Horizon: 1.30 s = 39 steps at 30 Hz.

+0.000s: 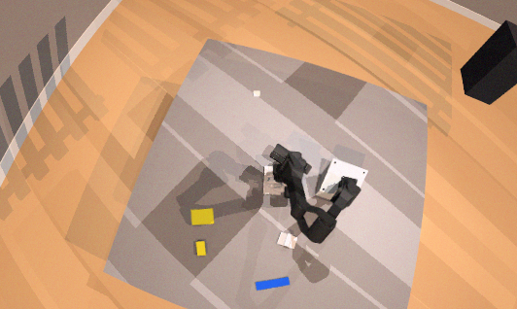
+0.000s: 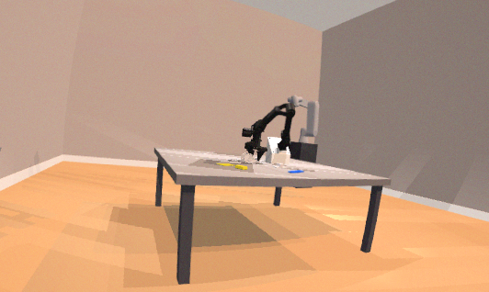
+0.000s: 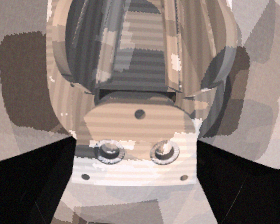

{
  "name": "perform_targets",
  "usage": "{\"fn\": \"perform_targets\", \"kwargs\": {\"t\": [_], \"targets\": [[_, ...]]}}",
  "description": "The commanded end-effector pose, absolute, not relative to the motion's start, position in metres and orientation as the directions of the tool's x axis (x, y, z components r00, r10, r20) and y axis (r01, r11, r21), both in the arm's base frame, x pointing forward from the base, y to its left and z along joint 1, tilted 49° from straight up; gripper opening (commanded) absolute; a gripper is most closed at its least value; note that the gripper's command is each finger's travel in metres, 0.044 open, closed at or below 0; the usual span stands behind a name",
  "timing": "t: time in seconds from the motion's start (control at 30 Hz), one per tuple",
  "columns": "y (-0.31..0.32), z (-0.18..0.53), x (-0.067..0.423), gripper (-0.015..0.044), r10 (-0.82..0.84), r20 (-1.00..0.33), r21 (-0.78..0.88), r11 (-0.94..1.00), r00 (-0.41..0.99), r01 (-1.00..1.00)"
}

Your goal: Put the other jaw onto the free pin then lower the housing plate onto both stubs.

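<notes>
The pale housing plate [image 3: 139, 131] lies across the lower middle of the wrist view, with small dark holes and two larger ringed holes. A rounded stub top shows inside each ringed hole. How far down the plate sits is hard to tell. My gripper [image 3: 135, 143] [image 1: 276, 182] is shut on the plate, one black finger at each side edge. Beyond the plate, the left jaw [image 3: 59, 65] and right jaw [image 3: 222, 55] run upward in the wrist view, with long ribs between them. The pins and gear teeth are hidden under the plate. In the top and exterior views the arm partly covers the pale assembly [image 1: 269, 189].
On the table [image 1: 218, 87] [image 2: 279, 181] lie a large yellow block [image 1: 202, 217], a small yellow block [image 1: 200, 248], a blue bar [image 1: 272, 283] [image 2: 296, 171], a pale notched block [image 1: 287, 240] and a small white cube [image 1: 257, 93]. A white panel [image 1: 350, 170] stands by the arm's base.
</notes>
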State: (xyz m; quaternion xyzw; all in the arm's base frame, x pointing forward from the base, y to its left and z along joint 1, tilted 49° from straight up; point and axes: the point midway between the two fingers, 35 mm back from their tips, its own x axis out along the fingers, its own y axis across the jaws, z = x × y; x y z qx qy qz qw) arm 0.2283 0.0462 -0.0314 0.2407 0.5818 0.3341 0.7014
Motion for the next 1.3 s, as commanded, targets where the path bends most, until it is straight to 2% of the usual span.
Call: {"fn": "perform_targets", "kwargs": {"t": [0.0, 1.27], "targets": [[0.0436, -0.0299, 0.2282, 0.0351, 0.746, -0.659, 0.722, 0.664, 0.099, -0.192], [0.0478, -0.0335, 0.2293, 0.0351, 0.746, -0.659, 0.723, 0.664, 0.099, -0.192]]}}
